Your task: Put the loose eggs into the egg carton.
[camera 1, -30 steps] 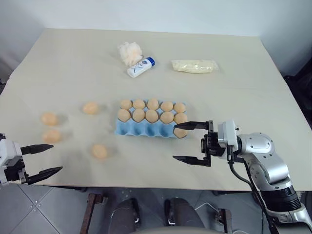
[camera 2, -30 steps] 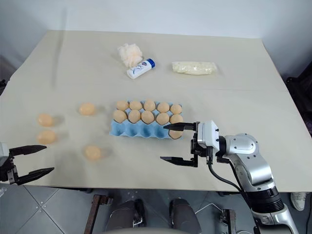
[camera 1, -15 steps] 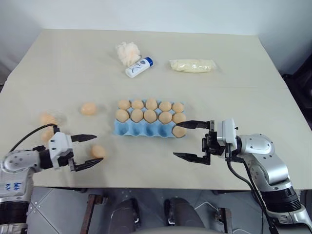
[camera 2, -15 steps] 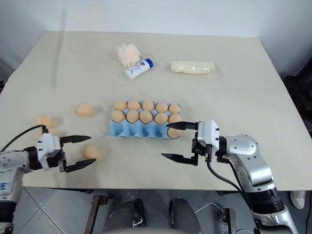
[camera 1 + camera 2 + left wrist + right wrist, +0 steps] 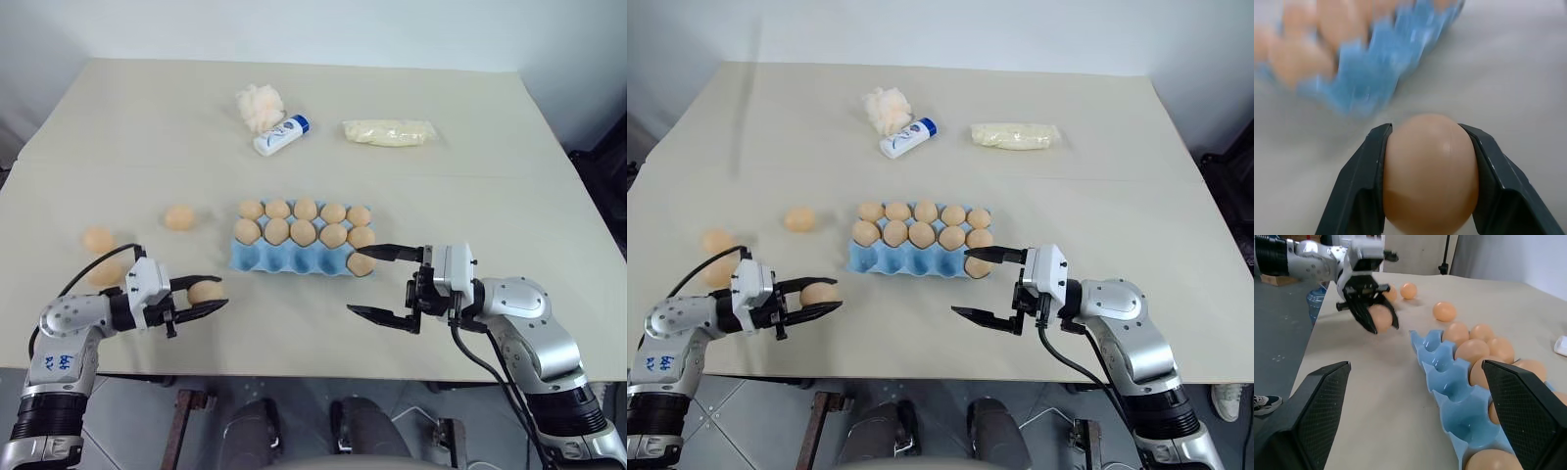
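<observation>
Smooth, faintly glossy egg [image 5: 1430,174]; matt moulded blue egg carton [image 5: 284,257]; matt beige table [image 5: 509,206].

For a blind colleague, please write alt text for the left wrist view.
The left gripper has its two black jaws closed on one pale orange egg over the beige table. Behind it lies the blurred blue egg carton with eggs in its cups.

The left pincer [image 5: 1427,188] clamps one egg [image 5: 1430,174] between its two black fingers [image 5: 1359,188] at the lower centre of the frame. The blue egg carton [image 5: 1369,81], blurred, fills the upper left, on the pale counter [image 5: 1518,73].
</observation>
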Controlling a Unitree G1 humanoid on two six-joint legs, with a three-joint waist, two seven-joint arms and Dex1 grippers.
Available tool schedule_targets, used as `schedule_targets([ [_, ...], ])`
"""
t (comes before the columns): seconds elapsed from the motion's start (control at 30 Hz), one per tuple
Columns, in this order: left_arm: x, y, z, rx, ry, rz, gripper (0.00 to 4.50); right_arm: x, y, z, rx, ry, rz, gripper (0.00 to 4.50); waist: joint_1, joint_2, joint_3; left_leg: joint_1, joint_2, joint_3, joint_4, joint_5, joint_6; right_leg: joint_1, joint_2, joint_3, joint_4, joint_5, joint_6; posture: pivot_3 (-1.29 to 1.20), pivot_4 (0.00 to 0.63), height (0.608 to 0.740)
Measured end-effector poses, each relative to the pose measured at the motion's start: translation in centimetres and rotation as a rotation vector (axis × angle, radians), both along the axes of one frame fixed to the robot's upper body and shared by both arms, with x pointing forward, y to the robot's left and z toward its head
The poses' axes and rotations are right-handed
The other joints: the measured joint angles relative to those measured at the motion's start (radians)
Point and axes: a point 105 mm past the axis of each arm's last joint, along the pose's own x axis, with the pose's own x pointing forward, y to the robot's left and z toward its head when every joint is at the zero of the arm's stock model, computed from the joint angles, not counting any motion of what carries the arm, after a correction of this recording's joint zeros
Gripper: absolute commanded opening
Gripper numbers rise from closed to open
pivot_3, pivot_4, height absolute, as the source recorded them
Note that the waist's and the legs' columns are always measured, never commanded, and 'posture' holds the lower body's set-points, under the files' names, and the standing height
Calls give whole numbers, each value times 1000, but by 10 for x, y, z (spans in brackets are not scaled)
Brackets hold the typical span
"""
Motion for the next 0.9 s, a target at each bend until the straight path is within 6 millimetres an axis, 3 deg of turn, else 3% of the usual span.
schedule_targets([
  [0.17,21,-65,28,-118,-87,-121,1743,0,-2,2,0,-11,-18,4500,14,0,0,-1,-1,0,8,1,3,1,1,1,2,1,1,0,150,740],
  [0.43,45,-141,19,-106,-96,-256,1743,-3,-6,5,4,-32,-73,4500,20,0,0,-2,0,0,12,1,3,0,1,3,5,1,1,0,150,740],
  [0.73,57,-162,-1,-35,-88,-289,1743,-11,-24,-3,-4,3,-186,4500,21,0,0,-5,1,0,11,1,3,-1,2,2,3,1,1,0,150,740],
  [0.87,59,-160,2,-33,-103,-287,2990,-15,-41,-9,-9,27,-270,4500,20,0,0,-4,1,0,11,1,3,-1,2,2,3,1,1,0,150,740],
  [0.9,59,-159,3,-34,-111,-284,2990,-15,-44,-11,-10,35,-285,4500,20,0,0,-4,1,0,12,1,3,-1,2,2,3,1,1,0,150,740],
])
